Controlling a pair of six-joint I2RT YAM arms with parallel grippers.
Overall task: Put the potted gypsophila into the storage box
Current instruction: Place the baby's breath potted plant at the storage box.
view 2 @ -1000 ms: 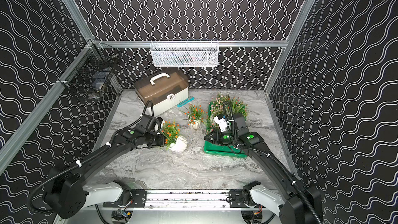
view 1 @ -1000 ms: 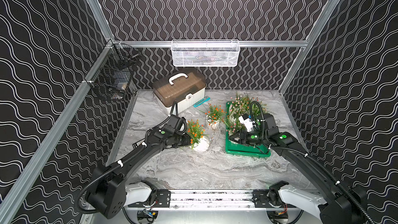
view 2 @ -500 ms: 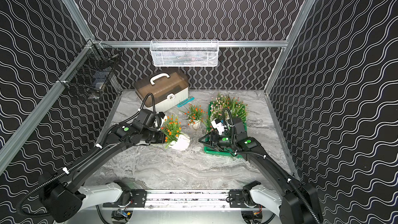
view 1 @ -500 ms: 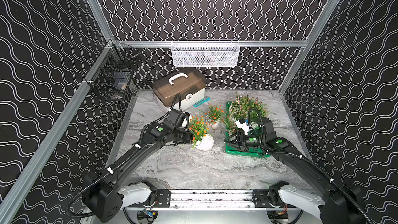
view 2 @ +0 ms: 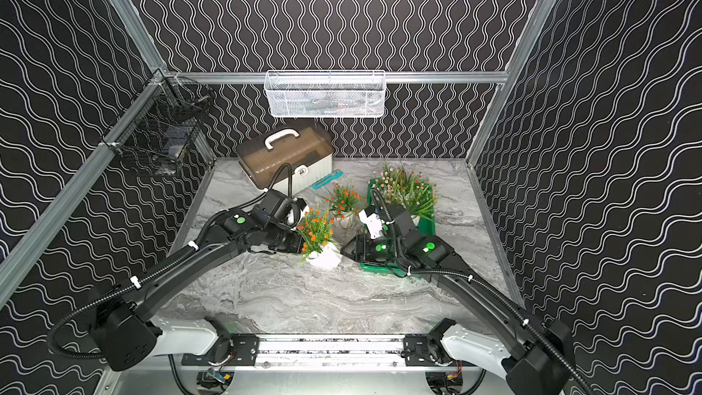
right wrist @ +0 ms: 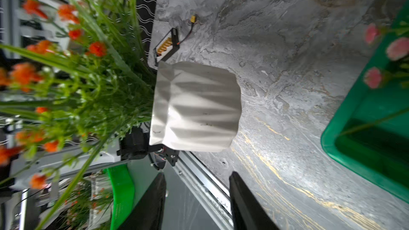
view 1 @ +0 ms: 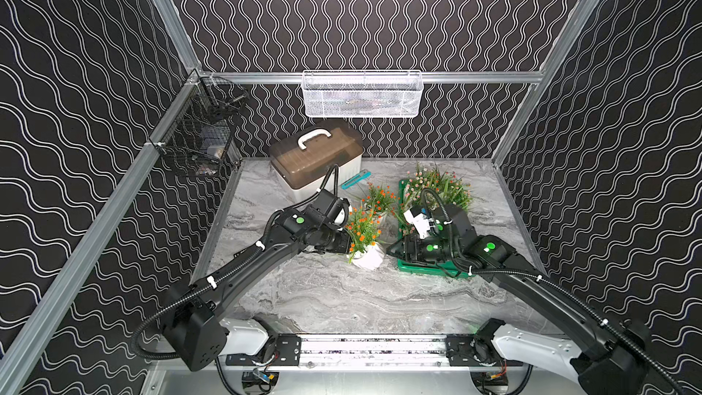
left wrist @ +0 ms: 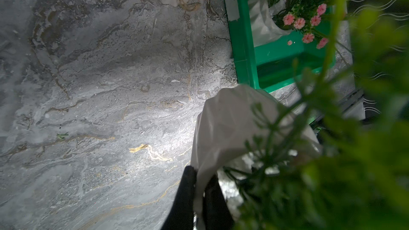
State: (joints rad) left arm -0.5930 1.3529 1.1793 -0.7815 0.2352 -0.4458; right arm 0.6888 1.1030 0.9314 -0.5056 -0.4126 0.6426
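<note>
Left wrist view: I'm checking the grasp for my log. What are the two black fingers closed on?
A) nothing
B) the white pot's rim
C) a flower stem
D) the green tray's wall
B: the left gripper is shut on the thin rim of the white pot.

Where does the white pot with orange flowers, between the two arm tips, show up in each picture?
Top view: pot mid-table, by the near corner of the green box.
Top view: same place.
Left wrist: pot close up, rim pinched by the left gripper.
Right wrist: pot ribbed side on, beyond the right gripper.
Shared landmark: the green box, in all four.
</note>
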